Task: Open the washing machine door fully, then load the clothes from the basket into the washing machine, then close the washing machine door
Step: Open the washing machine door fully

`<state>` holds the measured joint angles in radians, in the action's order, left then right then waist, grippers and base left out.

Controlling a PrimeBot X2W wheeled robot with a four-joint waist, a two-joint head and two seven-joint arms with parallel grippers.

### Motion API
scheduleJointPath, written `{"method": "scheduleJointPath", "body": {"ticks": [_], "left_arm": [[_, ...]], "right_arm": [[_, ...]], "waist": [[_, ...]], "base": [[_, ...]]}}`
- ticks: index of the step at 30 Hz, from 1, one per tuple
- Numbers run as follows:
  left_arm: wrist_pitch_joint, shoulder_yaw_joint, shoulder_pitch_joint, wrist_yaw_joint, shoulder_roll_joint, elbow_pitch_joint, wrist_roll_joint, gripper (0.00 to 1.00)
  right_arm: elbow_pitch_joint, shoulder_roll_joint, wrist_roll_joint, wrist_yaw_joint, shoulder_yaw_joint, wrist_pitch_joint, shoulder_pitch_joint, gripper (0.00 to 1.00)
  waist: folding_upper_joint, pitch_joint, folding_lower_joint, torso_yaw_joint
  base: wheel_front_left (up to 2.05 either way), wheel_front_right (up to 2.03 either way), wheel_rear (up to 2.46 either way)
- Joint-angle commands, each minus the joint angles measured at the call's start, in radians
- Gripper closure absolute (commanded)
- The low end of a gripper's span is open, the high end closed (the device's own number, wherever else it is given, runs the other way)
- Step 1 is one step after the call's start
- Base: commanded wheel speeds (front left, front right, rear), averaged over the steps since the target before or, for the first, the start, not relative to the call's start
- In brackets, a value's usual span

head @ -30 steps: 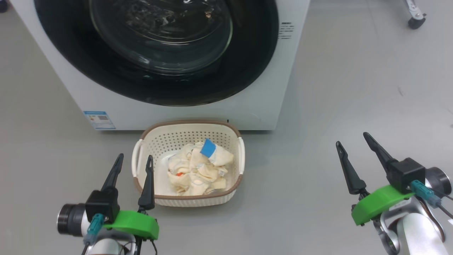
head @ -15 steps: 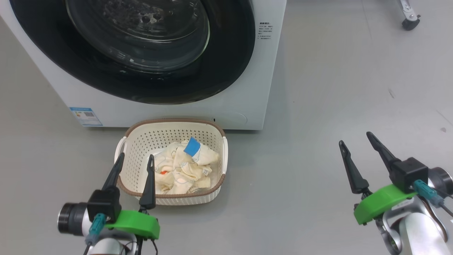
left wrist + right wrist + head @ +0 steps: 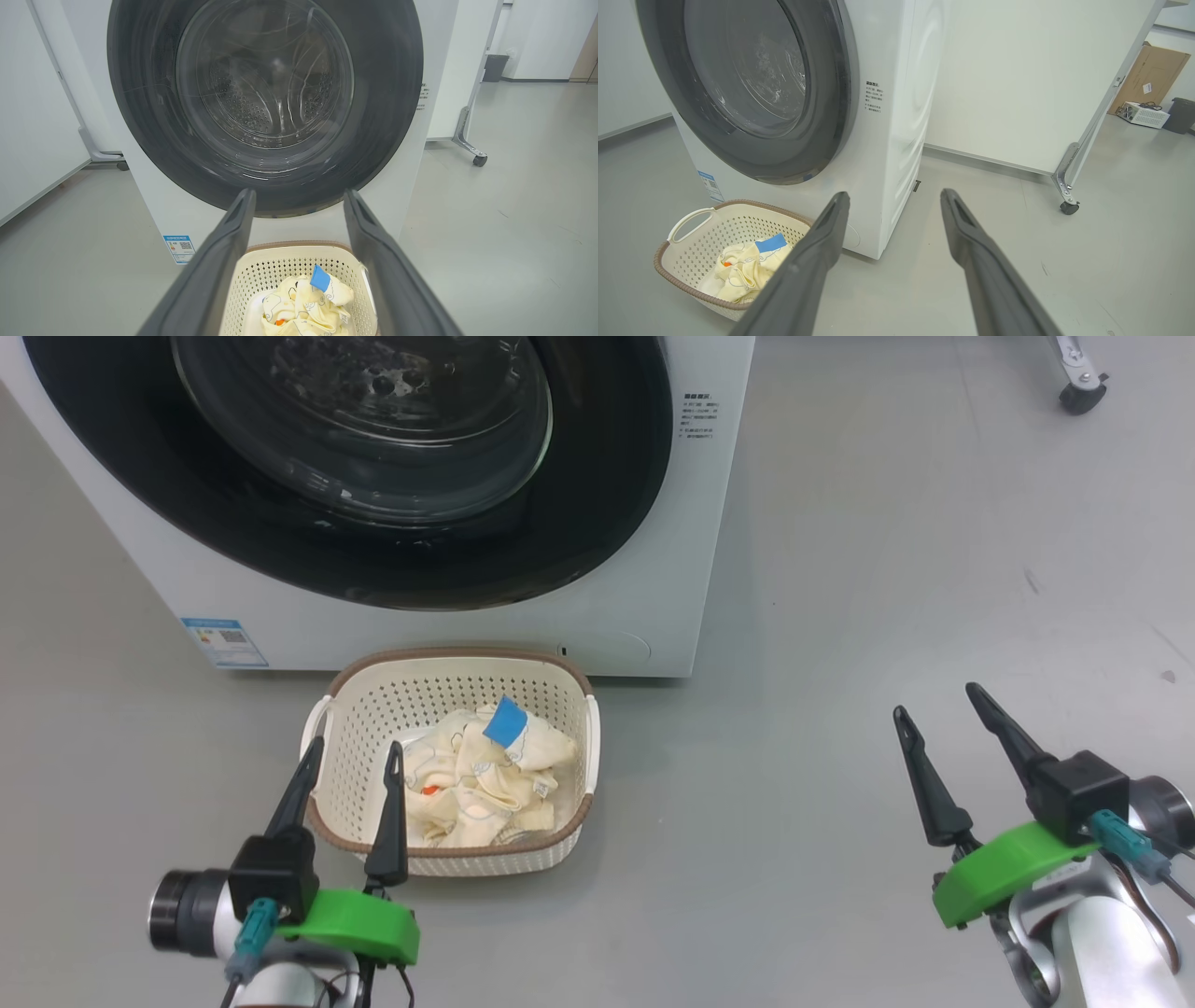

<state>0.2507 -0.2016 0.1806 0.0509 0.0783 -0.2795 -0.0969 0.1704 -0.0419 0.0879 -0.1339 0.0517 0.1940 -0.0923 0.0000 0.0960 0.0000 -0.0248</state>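
Note:
The white washing machine (image 3: pixel 653 569) stands at the top of the head view, and its door (image 3: pixel 597 504), with a glossy black rim and glass bowl, sits flush against the front. The cream basket (image 3: pixel 448 667) stands on the floor just in front of it. The cream-yellow clothes (image 3: pixel 481 784) with a blue patch lie inside. My left gripper (image 3: pixel 358 743) is open over the basket's near left corner, holding nothing. My right gripper (image 3: pixel 934 699) is open and empty, far to the right over bare floor. The left wrist view looks between the fingers of the left gripper (image 3: pixel 299 192) at the door (image 3: pixel 387 93) and the clothes (image 3: pixel 303 303).
A wheeled white partition's caster (image 3: pixel 1066 205) stands right of the machine, also seen as a caster (image 3: pixel 1074 397) at the top right of the head view. A cardboard box (image 3: pixel 1153 70) and a dark bin (image 3: pixel 494 67) sit farther back. Grey floor spreads out to the right.
The whole head picture shifted left during the first half second, so the camera moved. Since then nothing has moved, and both grippers stay open.

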Motion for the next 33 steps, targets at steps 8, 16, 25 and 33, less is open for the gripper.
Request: {"method": "scheduleJointPath", "body": {"ticks": [8, 16, 25, 33], "left_arm": [[0.011, 0.032, 0.043, -0.009, 0.016, 0.039, 0.002, 0.0], [0.011, 0.035, 0.054, -0.022, 0.016, 0.045, 0.008, 0.0], [0.011, 0.037, 0.073, -0.025, 0.017, 0.053, 0.01, 0.0], [0.011, 0.027, 0.087, -0.021, 0.013, 0.054, 0.01, 0.0]], "right_arm": [[-0.033, -0.008, -0.003, 0.003, -0.015, 0.011, -0.053, 0.0], [-0.025, -0.008, -0.065, 0.003, 0.0, 0.013, -0.073, 0.0], [0.055, -0.008, -0.347, 0.003, 0.051, 0.037, -0.178, 1.0], [0.167, -0.008, -0.844, 0.003, -0.007, 0.01, -0.311, 1.0]], "waist": [[0.0, 0.004, 0.0, -0.002], [0.0, 0.027, 0.0, 0.004], [0.0, 0.055, 0.0, 0.011], [0.0, 0.072, 0.0, 0.022]], "base": [[0.0, 0.0, 0.0], [0.0, 0.0, 0.0], [0.0, 0.0, 0.0], [0.0, 0.0, 0.0]]}}
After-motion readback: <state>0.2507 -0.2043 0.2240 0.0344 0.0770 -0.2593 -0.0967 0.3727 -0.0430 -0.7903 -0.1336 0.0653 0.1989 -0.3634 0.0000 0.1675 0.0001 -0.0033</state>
